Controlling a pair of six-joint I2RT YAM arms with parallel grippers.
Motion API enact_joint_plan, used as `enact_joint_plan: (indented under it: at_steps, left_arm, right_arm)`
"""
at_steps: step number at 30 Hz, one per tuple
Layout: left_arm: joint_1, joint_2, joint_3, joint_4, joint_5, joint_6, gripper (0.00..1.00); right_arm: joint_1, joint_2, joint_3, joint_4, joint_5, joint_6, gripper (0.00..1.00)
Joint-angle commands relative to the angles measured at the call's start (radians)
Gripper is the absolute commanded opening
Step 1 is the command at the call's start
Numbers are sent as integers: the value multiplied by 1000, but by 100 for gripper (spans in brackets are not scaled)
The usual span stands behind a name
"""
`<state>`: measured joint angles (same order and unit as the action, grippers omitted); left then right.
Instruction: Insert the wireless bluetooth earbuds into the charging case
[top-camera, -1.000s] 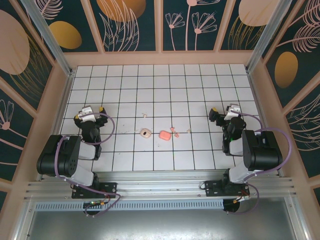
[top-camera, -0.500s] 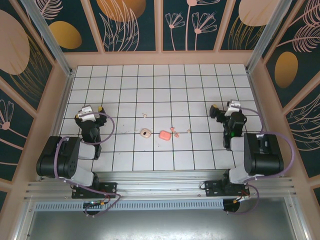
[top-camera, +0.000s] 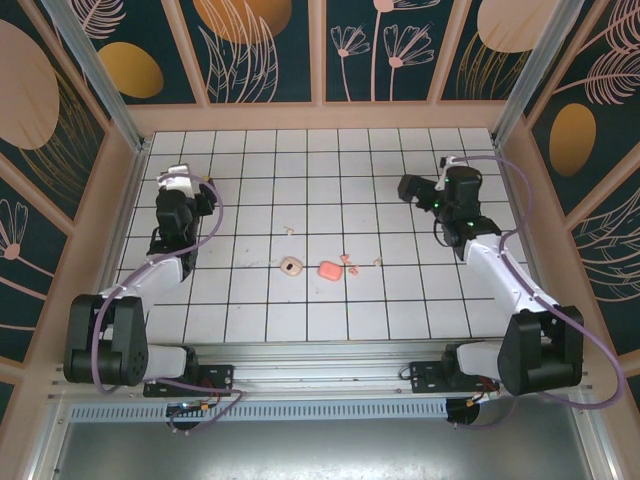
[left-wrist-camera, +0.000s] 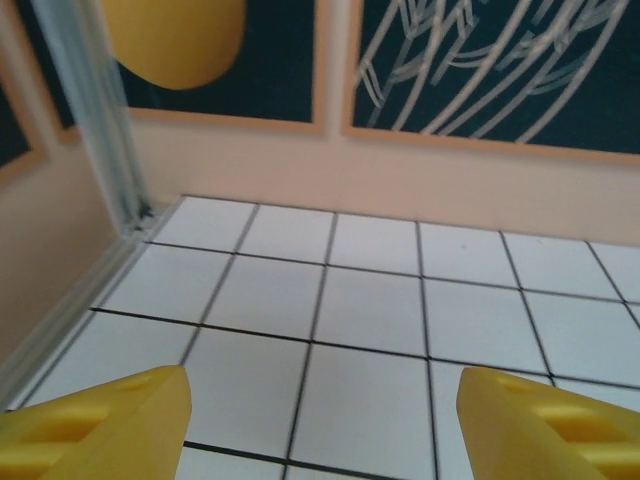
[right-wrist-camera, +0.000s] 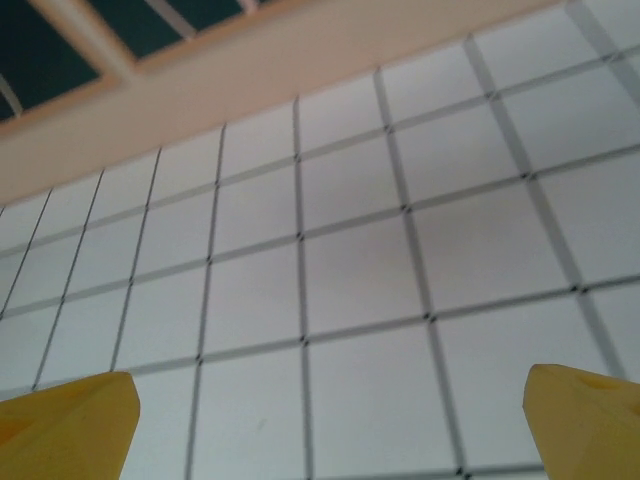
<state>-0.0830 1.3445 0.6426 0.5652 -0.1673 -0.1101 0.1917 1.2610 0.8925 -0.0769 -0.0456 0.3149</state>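
While the wireless bluetooth earbuds (top-camera: 347, 258) lie scattered at the middle of the top view, just beside the beige charging case (top-camera: 291, 266) and a pink case (top-camera: 330, 269), both claws hang well apart from them, the left gripper (left-wrist-camera: 320, 425) toward the left edge and the right gripper (right-wrist-camera: 325, 430) toward the upper right. Each arm stretches up the frame from its base, and both pairs of yellow fingers (left-wrist-camera: 100, 420) stand apart with only white tile between them, holding nothing. Bare tiled floor (top-camera: 320, 160) lies open between the claws, and the peach wall (left-wrist-camera: 450, 190) rises close ahead of the left claw.
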Motion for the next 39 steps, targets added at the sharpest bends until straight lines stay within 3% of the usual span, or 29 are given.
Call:
enact_joint_plan:
  at_steps: [1,10,14,19,29,39]
  left_arm:
    - [-47,-17,53,-215,71,-15,70]
    - [-93,38,185,-449,88,-33,70]
    - [-93,22,169,-440,76,-54,72]
    - [-94,45,189,-465,83,-66,72]
    - [-94,42,199,-488,74,-92,73]
    - [-93,37,205,-507,61,-102,73]
  right_arm:
    - [103,-11,62,-253,1,174,99]
    - [346,113,162,-441,-17,431,98]
    - [393,194,211,-498,-82,491,85]
    - [485,298,302,-599,-59,559,79]
    - [598,545,427,-724,-100,640,73]
    - [599,658,494,-705,-103,619,77]
